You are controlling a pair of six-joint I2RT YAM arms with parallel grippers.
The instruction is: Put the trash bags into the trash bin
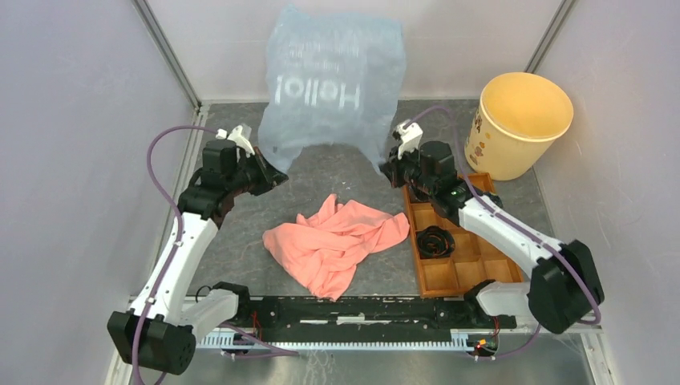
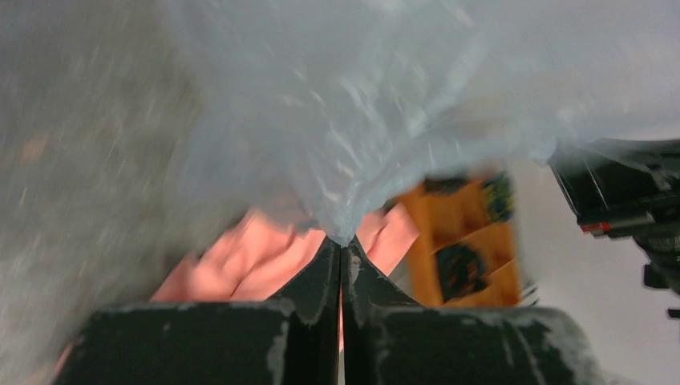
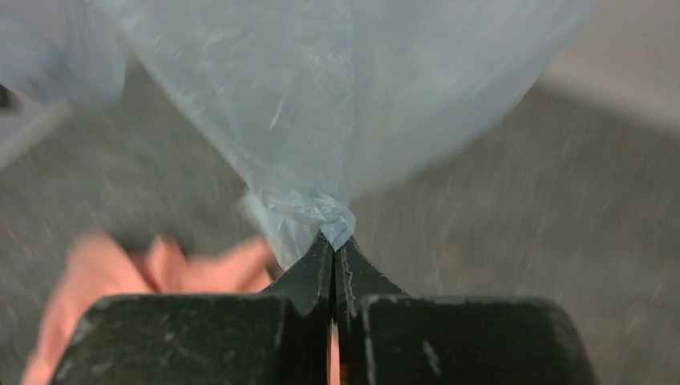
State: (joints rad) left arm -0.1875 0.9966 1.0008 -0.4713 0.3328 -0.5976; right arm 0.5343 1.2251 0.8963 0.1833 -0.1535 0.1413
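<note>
1. My left gripper (image 2: 341,245) and right gripper (image 3: 333,241) each pinched one translucent pale-blue plastic bag (image 1: 333,88), spread between them.
2. One crumpled pink bag (image 1: 337,245) lay below.
3. One round yellow-tan plastic bin (image 1: 505,156) stood far right.

Grey table (image 1: 337,172), crumpled pink trash bag (image 1: 337,245), wooden tray (image 1: 449,277), trash bin (image 1: 501,152)

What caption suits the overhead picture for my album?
The left gripper and right gripper pinch a pale blue trash bag spread between them; crumpled pink bag nearer, trash bin far right.
</note>
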